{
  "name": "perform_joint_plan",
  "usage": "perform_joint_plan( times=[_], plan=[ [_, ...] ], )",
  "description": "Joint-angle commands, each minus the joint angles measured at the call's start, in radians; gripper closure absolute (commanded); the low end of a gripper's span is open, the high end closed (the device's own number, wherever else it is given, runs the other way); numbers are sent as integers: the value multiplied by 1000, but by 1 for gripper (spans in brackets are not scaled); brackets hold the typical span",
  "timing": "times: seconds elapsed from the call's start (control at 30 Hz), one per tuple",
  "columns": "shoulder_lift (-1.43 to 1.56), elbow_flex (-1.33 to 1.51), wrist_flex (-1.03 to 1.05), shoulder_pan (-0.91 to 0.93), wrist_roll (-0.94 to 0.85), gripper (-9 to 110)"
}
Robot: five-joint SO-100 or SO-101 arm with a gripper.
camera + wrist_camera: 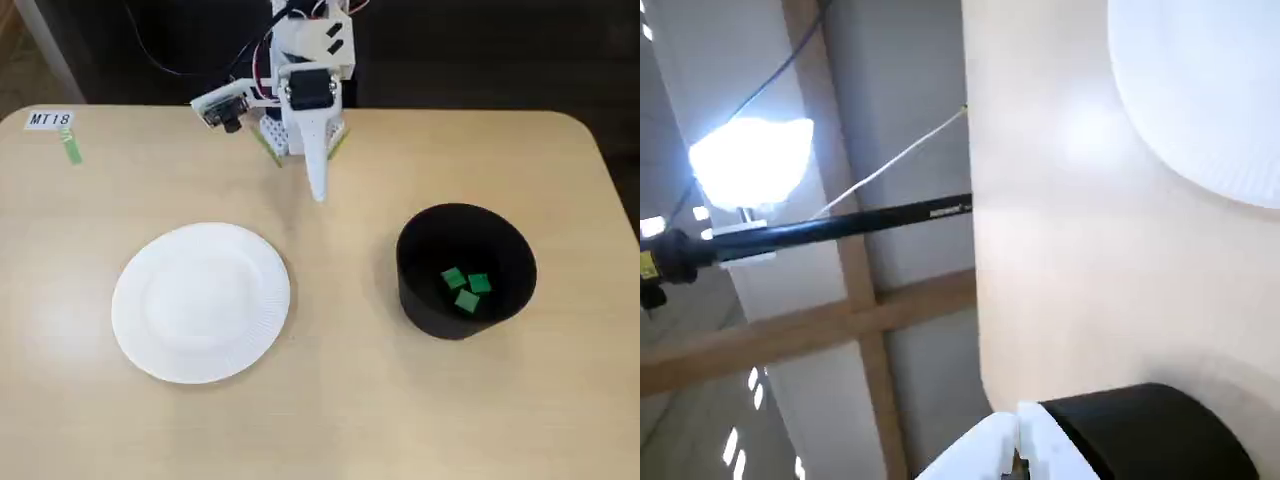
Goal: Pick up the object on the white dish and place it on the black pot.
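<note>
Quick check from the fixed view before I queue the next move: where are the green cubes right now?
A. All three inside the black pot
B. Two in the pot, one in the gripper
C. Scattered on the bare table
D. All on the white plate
A: the fixed view shows three green cubes lying together on the floor of the black pot, while the white plate is bare.

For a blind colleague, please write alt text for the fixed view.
Three small green cubes lie inside a round black pot on a pale wooden table; a round white paper plate sits empty, and the white tool points down behind, holding nothing.
</note>
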Motion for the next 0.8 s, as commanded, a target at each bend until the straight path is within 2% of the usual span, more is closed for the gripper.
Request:
perform_joint_plan(
  times=[0.0, 0.3, 0.77],
  plan=[
    [103, 87, 9, 20, -31, 101],
    [431, 371, 98, 46, -72, 101],
    [442, 537, 126, 80, -112, 101]
  ],
)
